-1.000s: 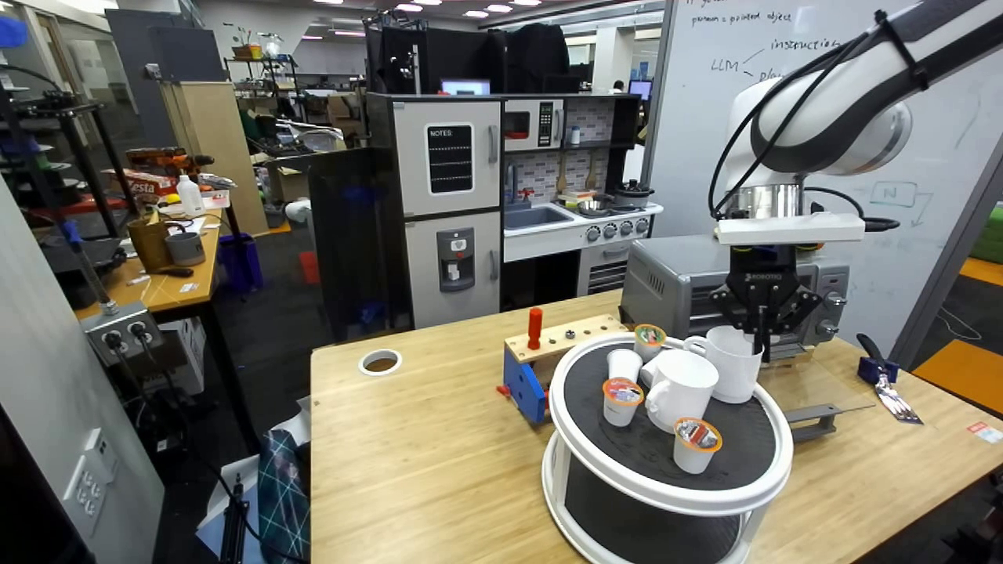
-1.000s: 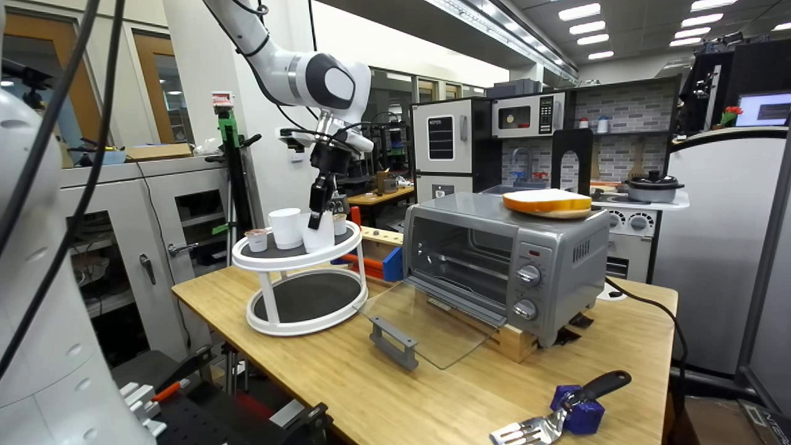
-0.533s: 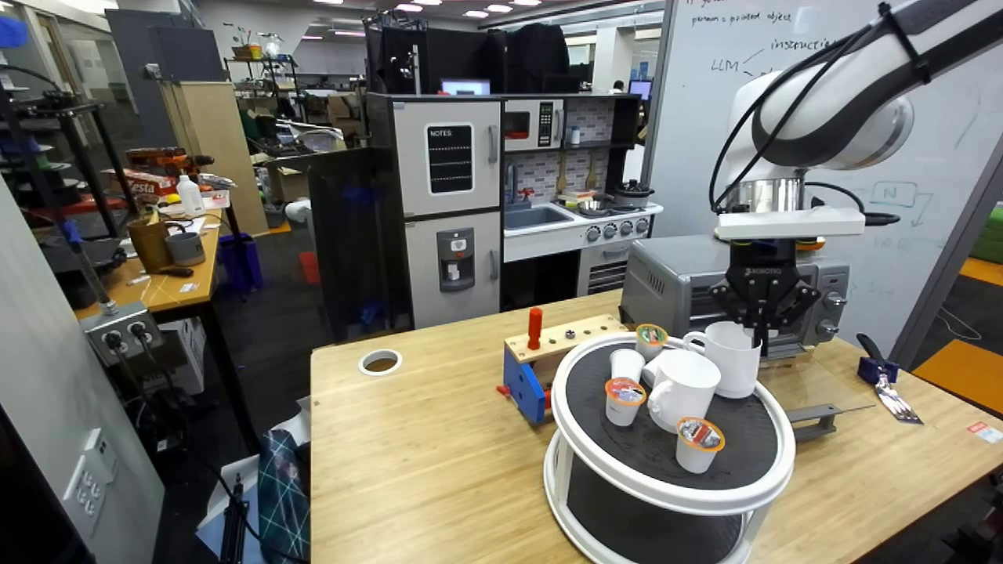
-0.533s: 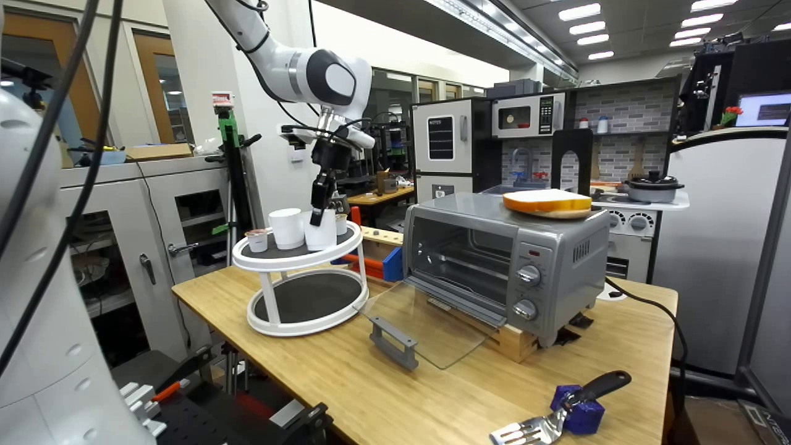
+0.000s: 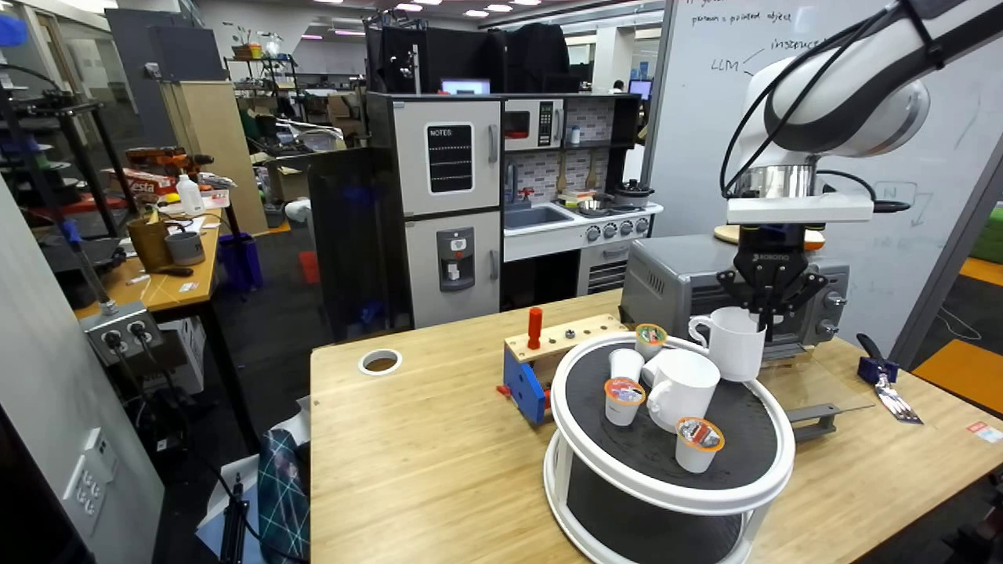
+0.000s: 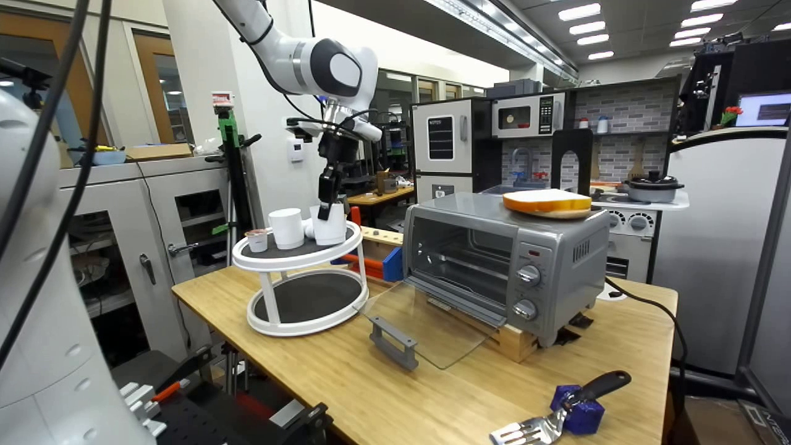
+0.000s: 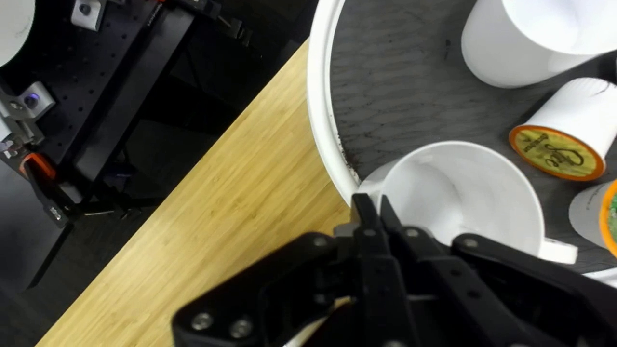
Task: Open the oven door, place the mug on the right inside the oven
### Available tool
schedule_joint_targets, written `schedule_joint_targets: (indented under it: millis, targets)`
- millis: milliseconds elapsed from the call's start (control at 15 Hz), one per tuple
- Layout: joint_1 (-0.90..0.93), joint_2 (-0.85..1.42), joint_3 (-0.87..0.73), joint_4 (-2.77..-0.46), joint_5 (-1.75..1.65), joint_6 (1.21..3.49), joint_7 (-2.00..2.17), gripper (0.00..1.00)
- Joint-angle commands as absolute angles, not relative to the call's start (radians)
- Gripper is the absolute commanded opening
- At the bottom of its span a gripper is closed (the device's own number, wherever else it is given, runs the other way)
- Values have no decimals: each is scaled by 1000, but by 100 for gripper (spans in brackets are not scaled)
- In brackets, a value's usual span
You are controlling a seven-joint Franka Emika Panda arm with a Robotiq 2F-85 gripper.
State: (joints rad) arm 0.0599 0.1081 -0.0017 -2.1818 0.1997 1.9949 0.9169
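White and plain, the mug [image 5: 736,352] is upright over the edge of the round two-tier stand [image 5: 689,501], and our jaws pinch its rim, narrow, one jaw inside and one outside, as we see in the wrist view; its handle [image 7: 559,251] points away from them. We cannot tell whether its base touches the dark upper mat [image 5: 627,446]. Just beside it we see a second white mug [image 5: 683,392], and near both, five small cups [image 5: 697,454]; one, the tipped cup [image 7: 581,118], lies on its side. In an exterior view the silver-grey oven [image 6: 511,272] sits on wooden supports [image 6: 518,344] above our worktop [image 6: 457,389], its door [image 6: 435,327] lowered, clear glass stretching out in front with a grey bar [image 6: 394,353] at the far edge. We also find a bread slice [image 6: 547,201] on top of the oven, a metal utensil [image 6: 553,422] propped on a purple block [image 6: 584,420], and a peg bench [image 5: 560,343] near the stand.
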Motion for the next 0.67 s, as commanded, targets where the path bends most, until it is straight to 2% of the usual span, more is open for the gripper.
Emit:
schedule_joint_targets:
  millis: [0,600]
  targets:
    - [49,81,-7,-2200,190,1992,935,1]
    - [-15,49,-95,-2239,-12,2085,1140,1]
